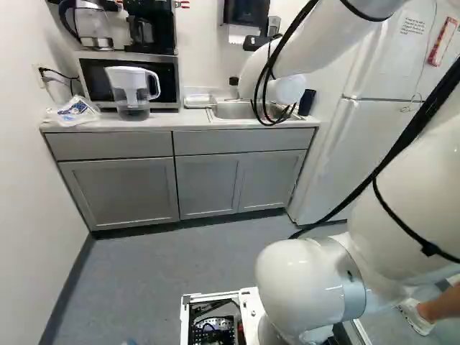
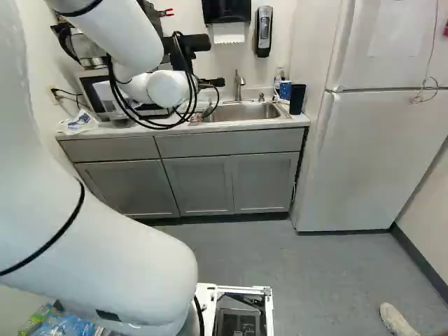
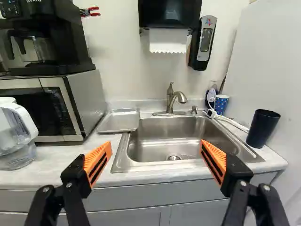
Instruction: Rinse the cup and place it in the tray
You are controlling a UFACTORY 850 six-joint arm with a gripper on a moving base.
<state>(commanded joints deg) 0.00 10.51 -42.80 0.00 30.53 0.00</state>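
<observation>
In the right base view my gripper (image 2: 212,82) shows partly, ahead of the arm's white wrist. In the wrist view the gripper (image 3: 155,157) stands open, its orange pads wide apart with nothing between them. The sink (image 3: 174,136) lies ahead of the fingers, its basin showing no cup. A dark blue cup (image 3: 263,128) stands upright on the counter beside the sink, near the fridge. Behind it is a smaller blue cup with white dots (image 3: 220,104). A shallow metal tray (image 3: 120,121) rests on the other side of the sink, near the microwave.
A faucet (image 3: 173,100) rises behind the basin. The microwave (image 3: 56,106) carries a coffee maker (image 3: 44,37), and a water pitcher (image 1: 131,90) stands before it. A towel dispenser (image 3: 169,14) and soap dispenser (image 3: 203,42) hang above. The fridge (image 2: 378,154) borders the counter (image 3: 136,178).
</observation>
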